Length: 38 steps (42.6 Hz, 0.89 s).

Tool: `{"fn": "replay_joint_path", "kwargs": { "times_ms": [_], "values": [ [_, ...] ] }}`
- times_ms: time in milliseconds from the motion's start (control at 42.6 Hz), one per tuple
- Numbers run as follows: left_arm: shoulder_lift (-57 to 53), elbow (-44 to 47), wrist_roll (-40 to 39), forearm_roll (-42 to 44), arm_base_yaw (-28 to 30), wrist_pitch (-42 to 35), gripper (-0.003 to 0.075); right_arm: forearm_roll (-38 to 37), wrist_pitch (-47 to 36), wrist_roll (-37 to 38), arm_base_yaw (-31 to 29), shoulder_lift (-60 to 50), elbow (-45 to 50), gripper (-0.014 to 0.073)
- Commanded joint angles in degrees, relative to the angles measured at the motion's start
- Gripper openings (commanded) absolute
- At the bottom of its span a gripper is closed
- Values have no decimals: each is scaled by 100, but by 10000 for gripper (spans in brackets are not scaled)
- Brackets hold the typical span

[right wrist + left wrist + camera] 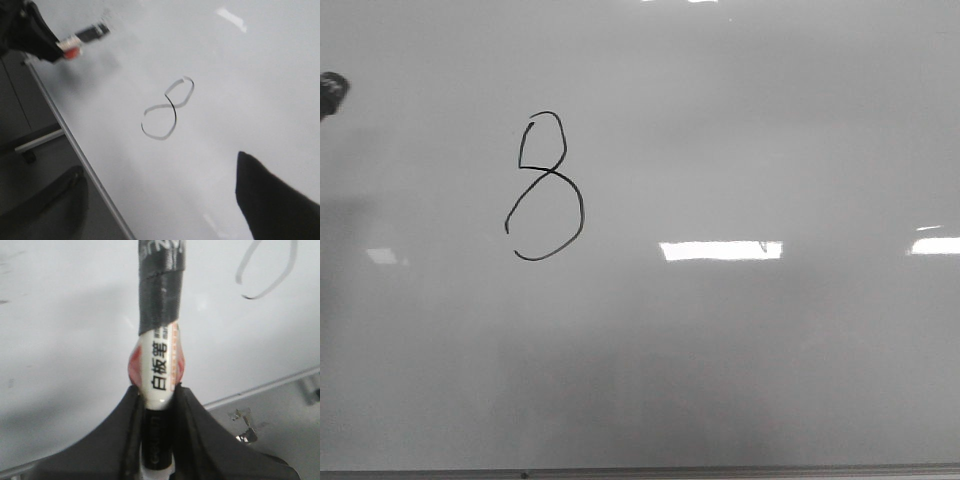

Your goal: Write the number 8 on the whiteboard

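Judging the figure drawn but for one gap, and weighing a last closing stroke. Doing that well: bringing the tip back down exactly on the loose end at the lower loop's left side, pressing lightly and squarely, running one short stroke across the gap, then pulling straight off the surface to avoid a tail or a smear in the fresh ink.

Gripping the marker (159,365) firmly between the left fingers (125,430), closed tight on its white-labelled barrel, with grey tape wrapped round the shaft further out; tip itself not showing in the wrist view. Hanging well to the left of the figure, only a dark end (332,92) peeking in at the front view's edge. Keeping the right fingers (270,200) spread wide and carrying nothing, near the board's lower edge strip (720,470).

Sitting left of centre on the whiteboard (740,130): the number 8 (549,172), thin black line, small upper loop closed, larger lower loop gaping slightly at its lower left, reading as an 8. Showing bright glare patches to its right, well apart from the ink.
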Motion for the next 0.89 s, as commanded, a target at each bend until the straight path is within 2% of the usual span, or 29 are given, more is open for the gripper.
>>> {"fn": "replay_joint_path", "kwargs": {
  "times_ms": [0,188,258,328,399,493,633,868],
  "values": [
    [12,-196,-75,-96,475,-419,-21,159,-304,436,-496,-752,685,610],
    [210,-196,-75,-96,1000,-825,-21,159,-680,1329,-1195,-2231,2190,607],
    [342,-196,-75,-96,1026,-945,-21,159,-801,1362,-1354,-2721,2623,570],
    [508,-196,-75,-96,1026,-1073,-21,159,-906,1362,-1412,-3149,2935,489],
    [651,-196,-75,-96,1026,-1228,-21,159,-1025,1362,-1412,-3521,3087,367],
    [814,-196,-75,-107,1026,-1546,-21,159,-1060,1362,-1412,-3875,3124,160],
    [990,-196,-75,-117,1026,-1999,-21,159,-1056,1357,-1412,-3981,3128,-66],
    [1326,-196,-149,-429,1026,-2762,-20,159,-1017,1357,-1412,-3981,3128,-69]
  ]
}}
